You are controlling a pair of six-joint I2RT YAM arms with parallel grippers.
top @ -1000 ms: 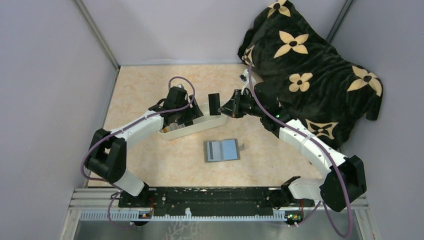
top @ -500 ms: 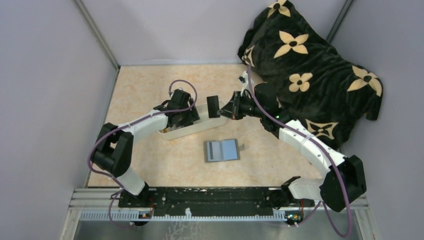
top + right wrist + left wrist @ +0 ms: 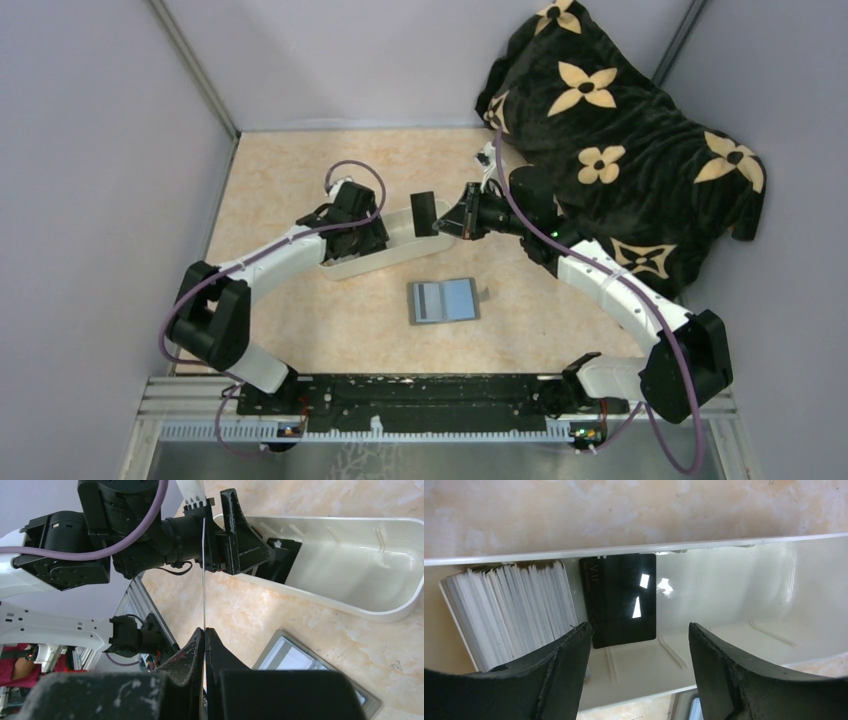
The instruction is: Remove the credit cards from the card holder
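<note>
Tray [image 3: 405, 243], white plastic, long and oblong, lies slantwise on the beige marbled tabletop [image 3: 290, 170]. Contents: at its left end a dense stack of pale cards [image 3: 514, 610] standing on edge and leaning; just beside that stack a glossy black card [image 3: 621, 600] propped against the far wall; the rest of the tray's floor is bare. Left gripper [image 3: 636, 645] hovers over the tray's interior, fingers spread apart with nothing between them, the glossy black card showing through the gap. Right gripper [image 3: 204, 632] sits at the tray's right end, fingers pressed together on the edge of a black credit card [image 3: 424, 213], which is held roughly flat and edge-on to the wrist camera, above the tray's right rim. Card holder [image 3: 443, 300], grey, lies opened flat on the tabletop on the near side of the tray, apart from it, blue-grey pockets facing up. Black blanket with tan flowers [image 3: 620, 130] is heaped beyond the tray's right end. Since a second ago: the black credit card has edged slightly closer to the tray, the left wrist has shifted a little toward the tray's left end, and the card holder is unmoved.
</note>
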